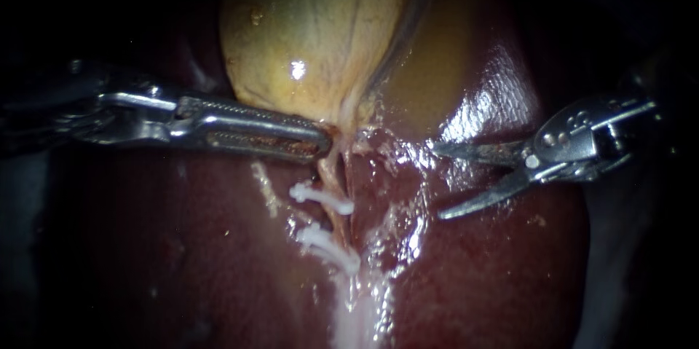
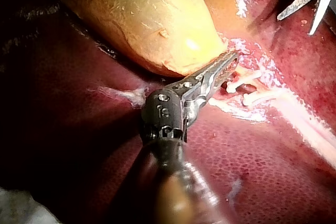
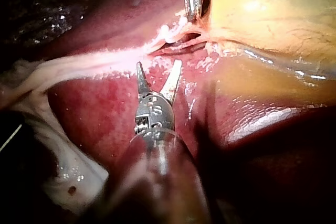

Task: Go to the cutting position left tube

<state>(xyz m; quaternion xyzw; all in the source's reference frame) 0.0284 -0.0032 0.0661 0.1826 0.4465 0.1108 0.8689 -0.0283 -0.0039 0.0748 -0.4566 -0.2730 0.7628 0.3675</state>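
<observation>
Hovering open, right tool (image 1: 437, 181) sits apart from clipped tube (image 1: 328, 173).

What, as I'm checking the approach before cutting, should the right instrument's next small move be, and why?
Probably advance the right instrument toward the stretch of tube between the two white clips: its jaws stand open but are short of the tube, over the liver.

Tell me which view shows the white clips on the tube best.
Endoscope view: both clips lie unobstructed, clearly apart along the tube. Left wrist view shows them too, just ahead of the left instrument. Right wrist view shows only a small white patch of them.
</observation>
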